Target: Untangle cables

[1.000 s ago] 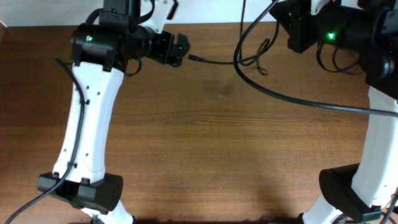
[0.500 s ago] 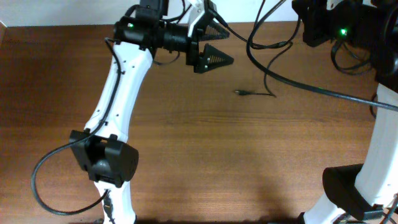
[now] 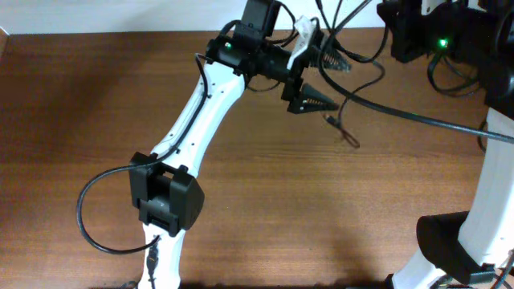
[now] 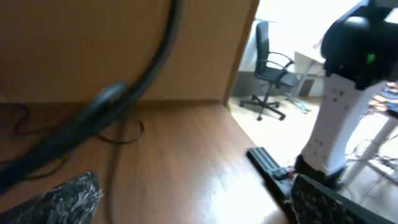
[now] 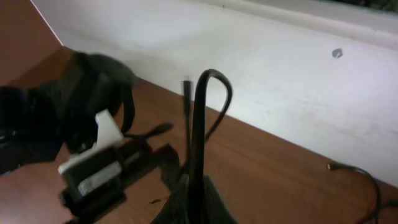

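A thick black cable [image 3: 401, 118] runs from the back of the table out to the right edge. A thin black cable [image 3: 344, 132] hangs off it, its plug end dangling above the wood. My left gripper [image 3: 316, 79] is open beside the cable bundle at the back centre. In the left wrist view its jaws [image 4: 193, 202] are wide apart and empty, with the thick cable [image 4: 118, 93] blurred ahead of them. My right gripper [image 5: 196, 199] is shut on the thick black cable [image 5: 198, 124], which loops up above it.
The brown wooden table [image 3: 265, 201] ends at a white wall along the back [image 5: 280, 74]. The right arm's body [image 3: 442, 36] fills the back right corner, and its base [image 3: 450, 245] stands at the front right. The left arm's base [image 3: 165, 201] stands at the front left.
My left arm has swung right across the back of the table and its jaws have stayed open. The thin cable's plug end has shifted right and toward the front.
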Available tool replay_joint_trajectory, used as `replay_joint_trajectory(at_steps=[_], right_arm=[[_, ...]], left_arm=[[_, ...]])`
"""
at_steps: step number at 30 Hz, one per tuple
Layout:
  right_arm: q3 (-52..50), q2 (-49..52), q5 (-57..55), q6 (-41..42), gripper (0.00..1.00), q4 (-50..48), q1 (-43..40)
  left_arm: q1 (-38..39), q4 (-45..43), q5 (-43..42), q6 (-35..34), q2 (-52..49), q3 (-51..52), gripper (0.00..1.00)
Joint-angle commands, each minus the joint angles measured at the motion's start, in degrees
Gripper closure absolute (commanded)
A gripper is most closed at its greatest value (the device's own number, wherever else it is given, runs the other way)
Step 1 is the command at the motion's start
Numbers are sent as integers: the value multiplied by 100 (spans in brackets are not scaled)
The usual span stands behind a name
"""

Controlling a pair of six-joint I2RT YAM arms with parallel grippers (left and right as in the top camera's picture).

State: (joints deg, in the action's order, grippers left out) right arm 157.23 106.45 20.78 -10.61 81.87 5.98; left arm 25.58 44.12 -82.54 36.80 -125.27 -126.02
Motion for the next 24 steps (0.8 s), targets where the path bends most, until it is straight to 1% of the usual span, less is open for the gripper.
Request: replay_joint_trajectory(at_steps=[1, 4, 8, 10, 11, 13, 14, 16, 19, 22, 23, 24], right_arm=[[-4, -24, -4, -4, 96, 28, -7], [-4, -22, -7, -114, 96, 50, -7], [-4, -24, -7, -111, 96, 37, -7], [-4, -24, -2, -111, 96, 44, -7], [-2, -26, 116, -111, 96, 74, -4], [-2, -61, 413, -114, 96, 151, -7], [-2, -118, 498, -111, 96, 236, -4], [-2, -334, 765, -109, 96, 339, 0], [-2, -791, 796, -107, 96, 372, 0], [-2, -1137, 798, -107, 96, 638, 0], [-4, -1172, 796, -109, 96, 772, 0], [-4, -1143, 793, -111, 96, 852, 0]], left_arm=[[-238, -271, 323, -831, 103, -101, 1], [-435, -269, 890, -916, 487, -101, 1], [-579, -299, 1082, -916, 568, -101, 1], [-577, -616, 1084, -1158, 573, -101, 1], [-577, -723, 1143, -1169, 573, -101, 1], [-577, -721, 1790, -1200, 573, -101, 2], [-577, -726, 2256, -1213, 573, -101, 1], [-579, -774, 2540, -1209, 573, -101, 1], [-588, -758, 2645, -1211, 573, -101, 1], [-588, -791, 2647, -1209, 573, -101, 1], [-588, -940, 2490, -1213, 573, -101, 1], [-603, -1246, 1834, -1263, 573, -101, 1]])
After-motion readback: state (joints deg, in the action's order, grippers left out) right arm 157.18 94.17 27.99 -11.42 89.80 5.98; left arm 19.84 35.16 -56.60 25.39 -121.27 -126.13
